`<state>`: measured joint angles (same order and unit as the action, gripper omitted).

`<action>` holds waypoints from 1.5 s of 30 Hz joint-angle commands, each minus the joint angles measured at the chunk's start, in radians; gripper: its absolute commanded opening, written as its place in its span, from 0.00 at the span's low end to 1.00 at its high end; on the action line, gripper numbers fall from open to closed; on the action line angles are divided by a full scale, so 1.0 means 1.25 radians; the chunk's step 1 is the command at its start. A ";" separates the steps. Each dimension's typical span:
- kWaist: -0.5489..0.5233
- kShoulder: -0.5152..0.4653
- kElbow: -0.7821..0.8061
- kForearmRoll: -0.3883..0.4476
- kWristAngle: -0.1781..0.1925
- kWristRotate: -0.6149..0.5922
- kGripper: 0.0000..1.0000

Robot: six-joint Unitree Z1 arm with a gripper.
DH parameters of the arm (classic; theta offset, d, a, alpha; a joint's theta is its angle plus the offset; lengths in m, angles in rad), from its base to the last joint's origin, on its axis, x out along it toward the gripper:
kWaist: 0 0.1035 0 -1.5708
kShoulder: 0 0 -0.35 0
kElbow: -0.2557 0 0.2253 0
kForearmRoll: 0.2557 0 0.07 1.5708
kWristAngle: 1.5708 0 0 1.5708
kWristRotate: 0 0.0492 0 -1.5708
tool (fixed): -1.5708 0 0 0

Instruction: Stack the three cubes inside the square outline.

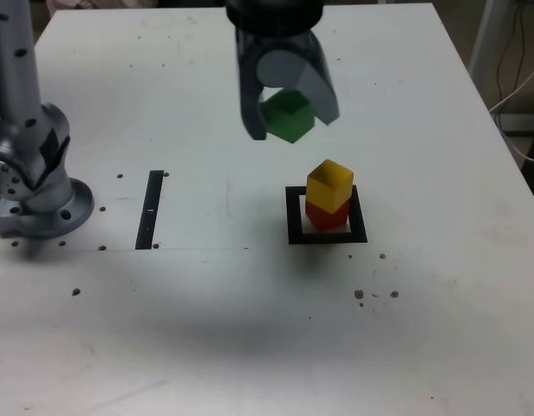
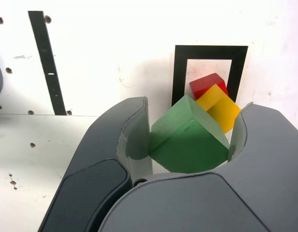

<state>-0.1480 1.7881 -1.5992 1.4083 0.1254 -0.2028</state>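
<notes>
The green cube [image 1: 289, 115] sits clamped in the claw [image 1: 290, 117], lifted clear to the left of the square outline [image 1: 293, 217], where yellow cube [image 1: 329, 185] tops red cube [image 1: 324, 216], awaiting it.

The green cube [image 1: 289, 115] is a solid leaf green, the yellow cube [image 1: 329, 185] a warm yellow and the red cube [image 1: 322, 216] a plain red. The square outline [image 1: 294, 218] is a thick black frame around an off-white centre, and the narrow strip [image 1: 151, 210] is black too. The worktop [image 1: 250, 329] is white with small dark specks, the tool [image 1: 289, 117] dark grey with paler grey inner faces.
</notes>
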 commanded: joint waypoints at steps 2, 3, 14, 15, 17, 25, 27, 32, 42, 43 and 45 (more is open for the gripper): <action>-0.001 0.019 -0.027 -0.005 -0.001 0.023 0.46; -0.001 0.026 -0.035 -0.005 -0.003 0.029 0.46; -0.001 0.064 -0.051 -0.008 -0.022 0.031 0.46; -0.001 0.067 -0.050 -0.010 -0.023 0.031 0.46; -0.001 0.073 -0.046 -0.016 -0.024 0.030 0.46; -0.017 0.085 -0.054 -0.034 -0.020 0.031 0.46; -0.018 0.089 -0.054 -0.037 -0.020 0.031 0.46; -0.018 0.102 -0.056 -0.040 -0.020 0.033 0.46; -0.018 0.110 -0.055 -0.055 -0.016 0.040 0.46; -0.018 0.111 -0.055 -0.059 -0.016 0.042 0.46; -0.018 0.113 -0.053 -0.065 -0.015 0.044 0.46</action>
<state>-0.1705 1.9230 -1.6668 1.3325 0.1041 -0.1503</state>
